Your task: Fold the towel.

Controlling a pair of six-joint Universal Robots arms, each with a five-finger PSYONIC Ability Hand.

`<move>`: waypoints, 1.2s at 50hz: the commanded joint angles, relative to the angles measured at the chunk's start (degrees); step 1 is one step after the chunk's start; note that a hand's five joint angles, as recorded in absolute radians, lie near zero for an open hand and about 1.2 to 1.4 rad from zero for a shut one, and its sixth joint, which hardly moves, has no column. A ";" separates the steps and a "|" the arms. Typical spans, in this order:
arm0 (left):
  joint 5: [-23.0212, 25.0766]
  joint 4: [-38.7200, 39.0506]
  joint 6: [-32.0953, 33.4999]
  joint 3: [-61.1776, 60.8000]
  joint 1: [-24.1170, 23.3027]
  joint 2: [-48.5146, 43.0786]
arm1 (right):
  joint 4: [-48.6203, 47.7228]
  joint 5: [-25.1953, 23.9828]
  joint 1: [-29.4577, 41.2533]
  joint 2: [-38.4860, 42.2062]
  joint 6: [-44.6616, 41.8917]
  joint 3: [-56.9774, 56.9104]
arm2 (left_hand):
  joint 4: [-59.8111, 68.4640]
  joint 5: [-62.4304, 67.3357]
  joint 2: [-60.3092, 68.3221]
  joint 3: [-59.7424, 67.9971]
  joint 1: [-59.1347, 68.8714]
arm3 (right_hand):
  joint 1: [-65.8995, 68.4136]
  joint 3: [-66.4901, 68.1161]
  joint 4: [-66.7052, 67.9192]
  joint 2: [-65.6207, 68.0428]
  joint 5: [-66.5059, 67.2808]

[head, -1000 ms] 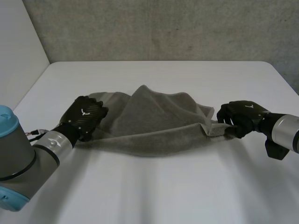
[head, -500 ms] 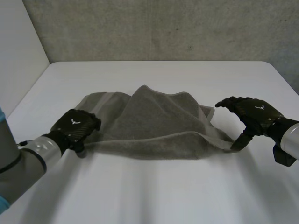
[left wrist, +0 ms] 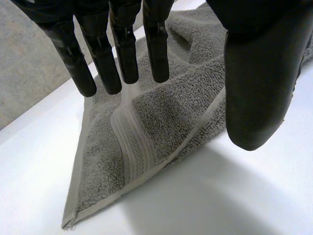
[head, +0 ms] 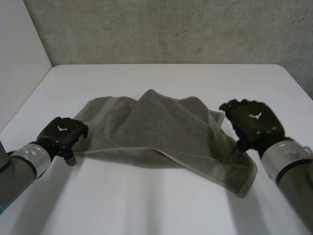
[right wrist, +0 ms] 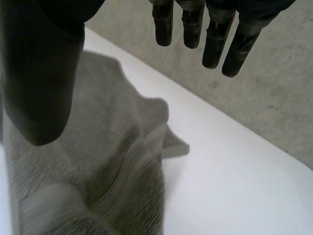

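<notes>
Where it lies across the middle of the white bench [head: 156, 210], the grey towel [head: 156, 132] is rumpled. One layer peaks in a fold near its middle, and its near right corner lies flat, toward the robot. A woven band crosses the cloth near its short end.

Left robot hand [head: 61, 133]: at the towel's near left corner, beside the hemmed edge. In the left wrist view its fingers [left wrist: 122, 54] are straight and side by side above the banded end. The thumb stands well apart from them and nothing is pinched between. Whether it touches the cloth cannot be told.

Right robot hand [head: 252, 123]: above the towel's right edge, back of the hand upward. In the right wrist view its fingers [right wrist: 215, 44] are straight and the thumb is set wide from them. The cloth lies loose below the palm, and nothing is held.

Backdrop: grey wall [head: 171, 29] behind the bench.
</notes>
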 commanded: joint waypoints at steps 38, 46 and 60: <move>-0.03 3.58 0.35 5.33 -0.24 -9.74 | -18.19 4.77 5.09 14.42 -0.24 9.52 | -1.04 1.10 -0.80 -1.24 -0.98 | 0.37 -0.28 -1.52 -0.33 -0.54; -0.03 3.58 0.35 5.33 -0.15 -9.65 | -21.27 1.51 0.87 16.26 -0.85 8.55 | -1.21 0.93 -0.97 -1.41 -1.15 | 3.40 2.75 1.50 2.69 2.49; -0.12 3.58 0.27 4.97 -0.42 -9.04 | -21.79 0.46 -4.75 19.07 -3.58 7.06 | -1.04 1.10 -0.80 -1.24 -0.98 | 3.91 3.26 2.01 3.20 2.99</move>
